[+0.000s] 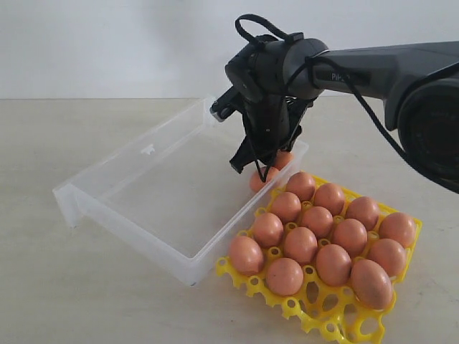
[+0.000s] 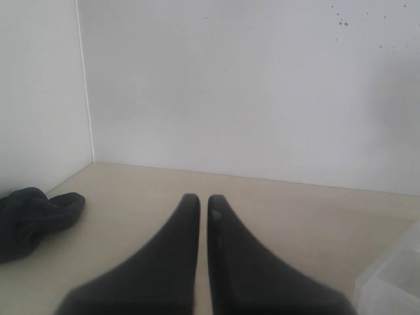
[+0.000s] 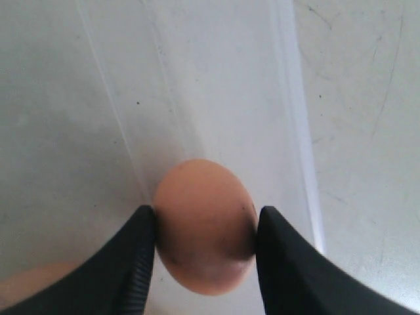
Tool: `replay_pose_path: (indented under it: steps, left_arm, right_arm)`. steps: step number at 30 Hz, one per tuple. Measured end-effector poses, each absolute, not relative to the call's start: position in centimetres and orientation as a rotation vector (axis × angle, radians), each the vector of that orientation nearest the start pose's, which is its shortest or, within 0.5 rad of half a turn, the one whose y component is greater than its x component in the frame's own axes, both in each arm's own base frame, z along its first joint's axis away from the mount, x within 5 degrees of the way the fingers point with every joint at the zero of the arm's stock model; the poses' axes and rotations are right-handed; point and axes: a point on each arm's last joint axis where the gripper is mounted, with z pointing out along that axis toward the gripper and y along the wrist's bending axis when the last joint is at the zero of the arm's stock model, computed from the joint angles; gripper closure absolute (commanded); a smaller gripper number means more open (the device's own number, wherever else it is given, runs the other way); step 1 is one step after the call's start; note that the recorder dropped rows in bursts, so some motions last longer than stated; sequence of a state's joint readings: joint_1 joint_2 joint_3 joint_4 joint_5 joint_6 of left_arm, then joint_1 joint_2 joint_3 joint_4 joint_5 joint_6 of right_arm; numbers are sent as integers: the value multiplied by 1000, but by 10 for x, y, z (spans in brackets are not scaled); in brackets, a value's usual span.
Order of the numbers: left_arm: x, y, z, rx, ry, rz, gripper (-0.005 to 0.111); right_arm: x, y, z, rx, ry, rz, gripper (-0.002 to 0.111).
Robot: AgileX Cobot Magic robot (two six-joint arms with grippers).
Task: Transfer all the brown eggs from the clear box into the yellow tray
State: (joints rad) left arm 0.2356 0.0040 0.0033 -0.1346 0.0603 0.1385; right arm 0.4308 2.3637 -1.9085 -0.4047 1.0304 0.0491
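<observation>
Progress looks far along: the brown eggs (image 1: 317, 221) fill nearly every cup of the yellow tray (image 1: 320, 326), with only a couple of cups at its near edge showing bare. What you have left sits in the far corner of the clear box (image 1: 136, 240), the end beside the tray – one egg (image 3: 200, 190) clamped between the fingers of your right gripper (image 3: 206, 223), low against the box floor by the wall, not yet carried across. A second egg (image 3: 33, 282) lies just beside it, so I judge two transfers remain. Your left gripper (image 2: 203, 200) waits off to the side with its fingers drawn nearly together on nothing – a corner of the box shows near it, no egg.
</observation>
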Motion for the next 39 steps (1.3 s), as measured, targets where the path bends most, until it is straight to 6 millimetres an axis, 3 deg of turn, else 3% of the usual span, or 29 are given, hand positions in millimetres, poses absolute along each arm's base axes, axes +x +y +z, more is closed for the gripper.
replay_pose_path:
  steps: [6, 17, 32, 39]
  left_arm:
    - [56, 13, 206, -173, 1544, 183, 103]
    - [56, 13, 206, -173, 1544, 183, 103]
    - [56, 13, 206, -173, 1544, 183, 103]
    - [56, 13, 206, -173, 1544, 183, 103]
  right_arm:
    - [455, 177, 143, -772, 2750, -415, 108]
    - [454, 198, 156, -714, 2697, -56, 108]
    - [453, 210, 158, -776, 2630, 117, 108]
    - [456, 222, 178, -713, 2508, 299, 108]
